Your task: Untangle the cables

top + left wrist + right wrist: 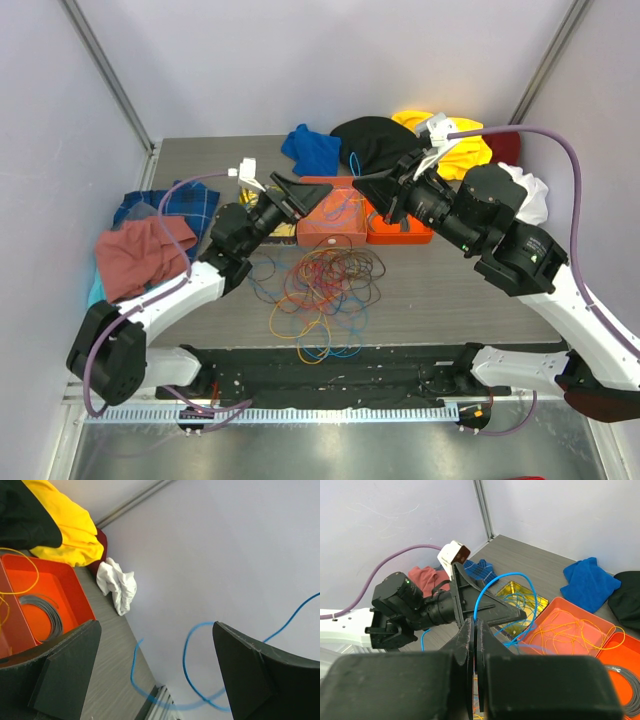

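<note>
The cables (325, 285) lie in a loose tangle of orange, red, blue and dark loops on the grey table, near the front. My right gripper (476, 624) is shut on a blue cable (506, 576), which arcs up from its tips and down toward the yellow tray (521, 599). In the top view the right gripper (384, 206) hovers over the orange trays. My left gripper (303, 199) faces it, open. In the left wrist view the same blue cable (185, 656) hangs, blurred, between the spread fingers (66, 670) of the left gripper (156, 630), touching neither.
Two orange trays (338, 228) stand mid-table; one holds orange cables (570, 629), the other a grey coiled ring (48, 611). Cloths ring the back and sides: blue (312, 148), black (375, 140), yellow (455, 150), white (117, 585), red and plaid at left (140, 250).
</note>
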Controlling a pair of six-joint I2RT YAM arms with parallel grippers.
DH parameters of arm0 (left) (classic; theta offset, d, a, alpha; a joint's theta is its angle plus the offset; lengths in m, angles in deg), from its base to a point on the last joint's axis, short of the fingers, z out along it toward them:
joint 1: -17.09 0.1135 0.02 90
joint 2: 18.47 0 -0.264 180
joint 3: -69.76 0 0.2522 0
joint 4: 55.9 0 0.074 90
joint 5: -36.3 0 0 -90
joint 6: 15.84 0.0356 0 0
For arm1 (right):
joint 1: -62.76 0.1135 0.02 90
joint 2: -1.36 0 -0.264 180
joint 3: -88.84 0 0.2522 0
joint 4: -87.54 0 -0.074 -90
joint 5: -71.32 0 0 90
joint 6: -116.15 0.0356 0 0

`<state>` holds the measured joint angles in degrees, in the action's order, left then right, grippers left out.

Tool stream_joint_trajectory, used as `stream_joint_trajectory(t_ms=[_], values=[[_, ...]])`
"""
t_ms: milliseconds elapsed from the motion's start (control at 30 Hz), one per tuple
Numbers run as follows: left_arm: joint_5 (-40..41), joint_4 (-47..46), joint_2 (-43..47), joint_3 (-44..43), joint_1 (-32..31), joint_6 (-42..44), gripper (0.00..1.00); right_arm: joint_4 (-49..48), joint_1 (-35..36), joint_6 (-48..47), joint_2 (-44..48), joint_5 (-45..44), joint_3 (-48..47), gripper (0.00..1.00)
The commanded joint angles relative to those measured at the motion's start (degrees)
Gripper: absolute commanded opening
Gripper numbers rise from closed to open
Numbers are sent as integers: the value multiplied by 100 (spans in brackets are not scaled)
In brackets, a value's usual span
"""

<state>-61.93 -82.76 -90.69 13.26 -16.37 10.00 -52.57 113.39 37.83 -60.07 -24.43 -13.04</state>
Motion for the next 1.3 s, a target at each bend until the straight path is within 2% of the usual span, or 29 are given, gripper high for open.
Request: stream_joint_trajectory(t_ms=[0, 267, 867, 1067, 1267], values=[[-574, -727, -247, -156, 23, -263, 100, -231, 26, -35, -1, 119, -39, 1], [-969, -1079, -503, -138, 14, -474, 99, -231, 26, -34, -9, 119, -39, 1], [-1313, -1343, -731, -129, -179, -501, 97, -275, 26, -17, -89, 207, -74, 1], [-1488, -1448, -881, -138, -293, -501, 89, -266, 26, -26, -80, 181, -92, 1], [-1664, -1510, -1039, -138, -364, -501, 70, -266, 26, -17, -80, 189, -92, 1]])
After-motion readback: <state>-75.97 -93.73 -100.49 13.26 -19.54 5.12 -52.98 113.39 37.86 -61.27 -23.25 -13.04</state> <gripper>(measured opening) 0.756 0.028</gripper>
